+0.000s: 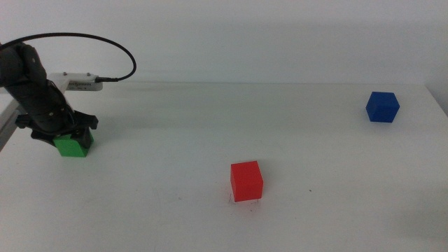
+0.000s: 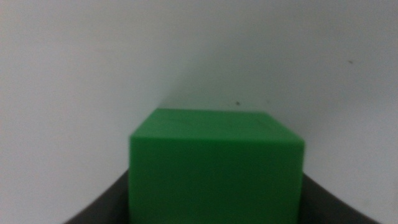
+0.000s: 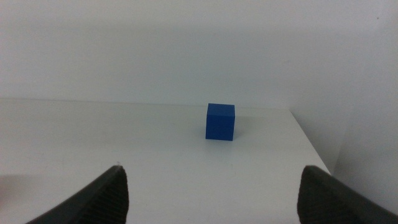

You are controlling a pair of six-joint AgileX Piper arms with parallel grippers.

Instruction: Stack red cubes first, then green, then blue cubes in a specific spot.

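Observation:
The green cube (image 1: 75,147) rests on the table at the far left. My left gripper (image 1: 63,133) is down over it, with a jaw against each side. In the left wrist view the green cube (image 2: 214,162) fills the space between the jaws of the left gripper (image 2: 216,214). The red cube (image 1: 246,180) stands at the front middle, on a patch of white tabletop with tiny dark marks (image 1: 245,203). The blue cube (image 1: 382,107) sits at the far right. It also shows in the right wrist view (image 3: 220,121), well ahead of my open, empty right gripper (image 3: 214,193), which is out of the middle view.
The white table (image 1: 210,119) ends at a right edge close to the blue cube. A black cable (image 1: 105,42) loops above the left arm. A metal rail (image 1: 5,115) runs along the table's left edge.

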